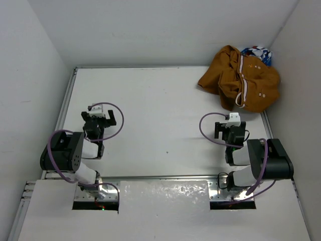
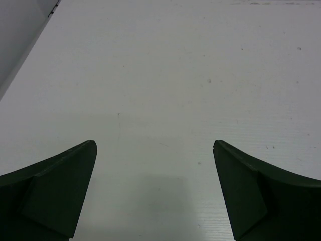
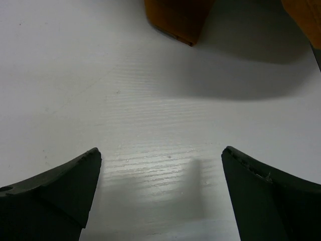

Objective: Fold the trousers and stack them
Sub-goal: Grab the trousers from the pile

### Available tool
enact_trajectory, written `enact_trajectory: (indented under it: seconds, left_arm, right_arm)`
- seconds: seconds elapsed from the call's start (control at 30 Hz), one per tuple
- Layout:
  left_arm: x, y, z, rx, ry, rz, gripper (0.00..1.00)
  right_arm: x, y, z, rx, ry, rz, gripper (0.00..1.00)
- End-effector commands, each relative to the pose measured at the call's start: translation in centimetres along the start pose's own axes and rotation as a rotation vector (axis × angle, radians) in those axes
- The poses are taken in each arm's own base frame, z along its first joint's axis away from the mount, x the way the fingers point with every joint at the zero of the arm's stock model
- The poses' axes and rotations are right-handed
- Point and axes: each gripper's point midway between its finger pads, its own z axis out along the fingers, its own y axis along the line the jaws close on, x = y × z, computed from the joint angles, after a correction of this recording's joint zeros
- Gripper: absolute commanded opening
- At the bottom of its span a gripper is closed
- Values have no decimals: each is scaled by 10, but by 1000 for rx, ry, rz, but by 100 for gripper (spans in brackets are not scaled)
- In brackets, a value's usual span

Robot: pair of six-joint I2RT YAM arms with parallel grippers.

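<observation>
Matte white table (image 1: 150, 110) bears crumpled ochre trousers (image 1: 235, 75); left tool (image 2: 154, 150) and right tool (image 3: 160, 153) spread apart.

We see a robotics lab, a test cell rather than a lived-in room. A bare white table (image 1: 160, 100) sits boxed in by plain white walls (image 1: 150, 30). The left arm (image 1: 75, 150) and the right arm (image 1: 258, 160) are mounted by a metal frame (image 1: 165, 177) at its near edge, with purple cables (image 1: 201, 126) looping off them.
</observation>
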Motion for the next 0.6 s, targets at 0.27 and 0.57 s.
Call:
enact_trajectory:
  seconds: [0.27,0.57]
  left_arm:
    - [-34,-1,5,-6,-140,-11,100]
    - [-102,-6,113,45,375,207,96]
  right_arm:
    - [-197,-20,20,-98,-39,118,40]
    - [-270,-99,78,211,303,194,90]
